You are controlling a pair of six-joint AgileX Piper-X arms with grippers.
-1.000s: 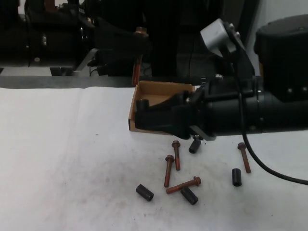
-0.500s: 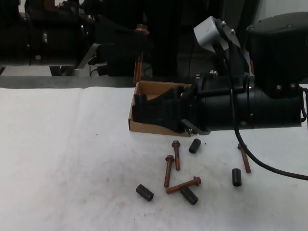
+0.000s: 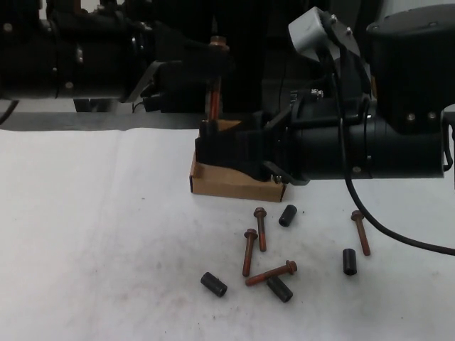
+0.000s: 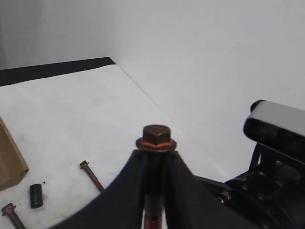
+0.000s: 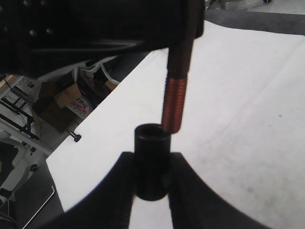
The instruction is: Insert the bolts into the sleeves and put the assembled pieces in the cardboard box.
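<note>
Left gripper (image 4: 156, 156): my fingers pinch bolt (image 4: 156, 138) just under hex head, shank hanging down, threads at bottom. Right gripper (image 5: 151, 164): my fingers clamp sleeve (image 5: 152, 143) upright, bore facing up. Bolt tip sits at sleeve rim, off to one side of bore, not inside; cannot tell if touching. Both held high above bench, on near side of cardboard box (image 3: 234, 186). On white bench (image 3: 85, 234), near side of box: four loose bolts (image 3: 260, 229) and four loose sleeves (image 3: 213, 284), scattered.
</note>
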